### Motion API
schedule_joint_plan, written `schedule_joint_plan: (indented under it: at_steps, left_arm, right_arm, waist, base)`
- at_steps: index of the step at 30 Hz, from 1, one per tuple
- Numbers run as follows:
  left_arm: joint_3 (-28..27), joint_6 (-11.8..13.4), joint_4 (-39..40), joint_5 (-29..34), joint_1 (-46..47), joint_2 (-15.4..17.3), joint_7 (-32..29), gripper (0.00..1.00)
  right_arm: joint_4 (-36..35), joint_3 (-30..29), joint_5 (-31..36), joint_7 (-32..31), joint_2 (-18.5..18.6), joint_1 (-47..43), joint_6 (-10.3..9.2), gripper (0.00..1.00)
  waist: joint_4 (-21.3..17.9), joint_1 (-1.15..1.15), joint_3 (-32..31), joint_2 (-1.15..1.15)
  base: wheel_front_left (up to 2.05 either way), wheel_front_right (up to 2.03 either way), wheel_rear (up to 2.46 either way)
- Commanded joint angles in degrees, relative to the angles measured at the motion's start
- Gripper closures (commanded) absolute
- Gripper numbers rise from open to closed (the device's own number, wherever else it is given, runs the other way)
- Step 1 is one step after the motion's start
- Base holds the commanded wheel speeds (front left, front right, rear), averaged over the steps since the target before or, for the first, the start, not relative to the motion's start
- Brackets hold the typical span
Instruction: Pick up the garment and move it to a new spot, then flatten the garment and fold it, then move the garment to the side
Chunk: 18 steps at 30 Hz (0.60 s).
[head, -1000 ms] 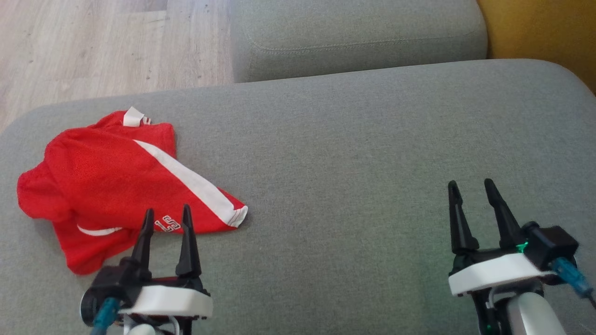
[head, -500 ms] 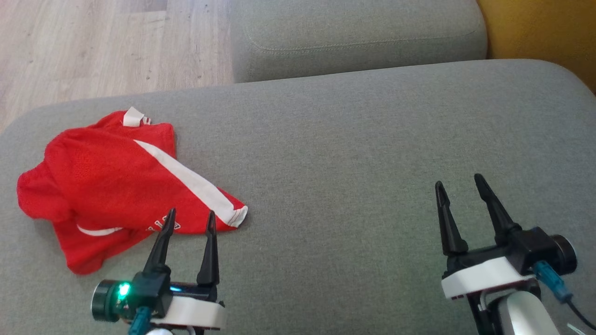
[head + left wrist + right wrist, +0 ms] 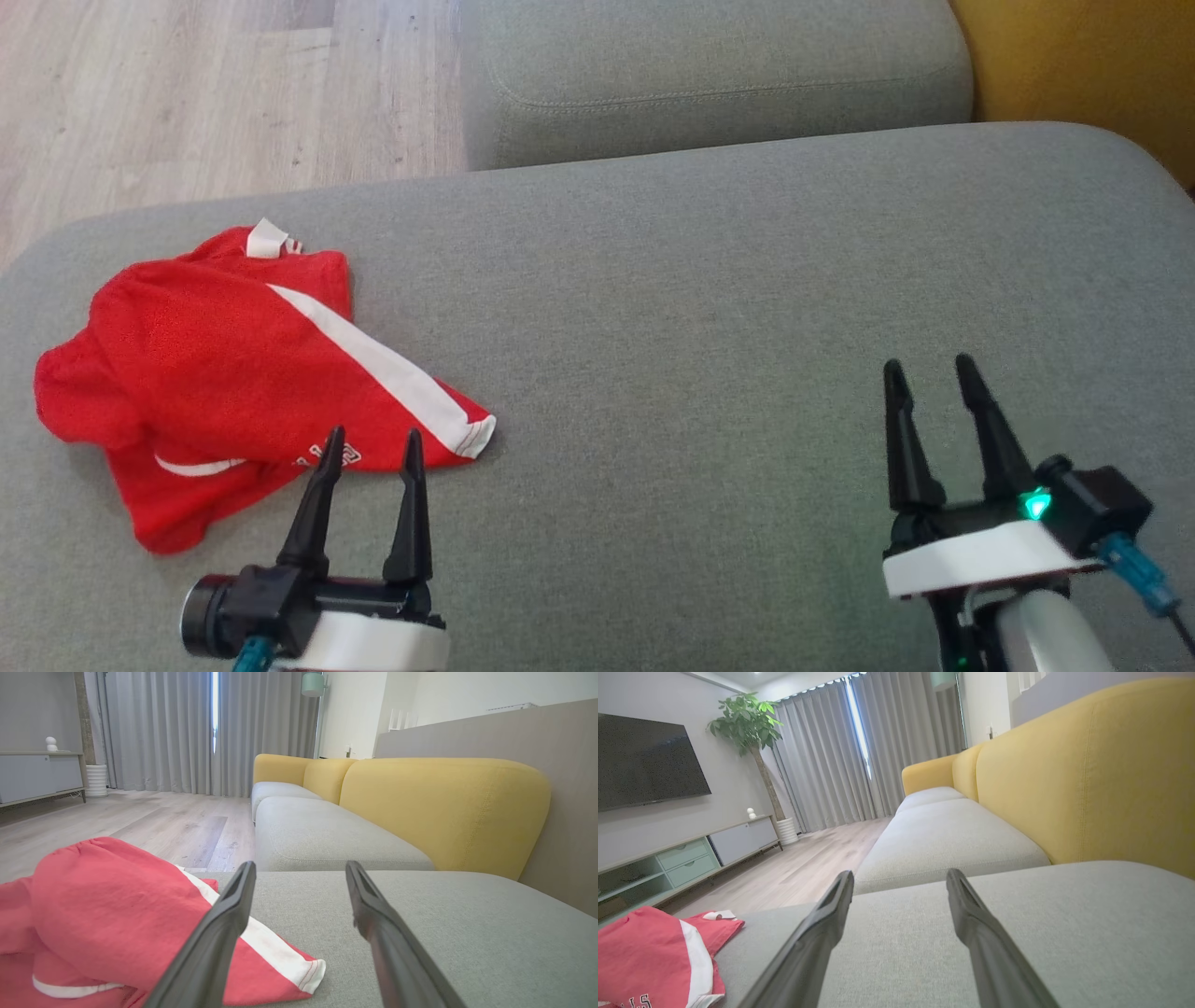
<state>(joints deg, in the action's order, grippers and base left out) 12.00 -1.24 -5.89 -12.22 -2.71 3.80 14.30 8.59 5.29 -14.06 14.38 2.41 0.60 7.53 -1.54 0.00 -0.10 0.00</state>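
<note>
Nearest you, the left gripper (image 3: 373, 434) has its fingers spread and holds nothing. Its tips sit over the near edge of the red garment (image 3: 215, 364), and you cannot tell from the head view whether they touch the cloth. In the left wrist view the white-striped corner (image 3: 299, 966) lies low between the two fingers. The right gripper (image 3: 928, 362) is also spread and empty, over bare fabric toward the right end of the seat cushion (image 3: 700, 327), well apart from the garment.

The garment lies bunched at the cushion's left end, close to its left edge, so you are at the first step, the pick-up, with no grip yet. Your next move probably calls for lowering the left fingers onto a raised fold rather than a flat patch, closing there, then carrying it toward the open middle of the cushion.

The printed lettering (image 3: 345, 455) is partly covered by the left fingers and unreadable. The lower layers are hidden, and you cannot tell what kind of garment it is. Both gripper bodies are cut off at the head view's bottom edge. Beyond lie a second cushion (image 3: 709, 75) and wooden floor (image 3: 187, 93).
</note>
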Motion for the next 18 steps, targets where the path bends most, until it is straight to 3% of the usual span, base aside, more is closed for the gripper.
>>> schedule_joint_plan:
  at_steps: [1,18]
  left_arm:
    - [-2.3,-0.4,1.3,1.1,1.6,-0.3,0.7,0.00]
    - [-4.6,-1.7,1.0,2.0,1.2,-0.9,0.7,0.00]
  right_arm:
    - [-0.8,1.9,0.0,0.6,0.5,1.7,-0.04,0.00]
    - [3.4,2.4,0.6,0.6,0.5,2.6,-0.04,0.00]
  waist:
    - [0.0,0.00,-0.1,0.00]
    - [-0.4,0.00,-0.4,0.00]
  base:
    - [0.00,0.00,0.00]
    - [0.00,0.00,0.00]
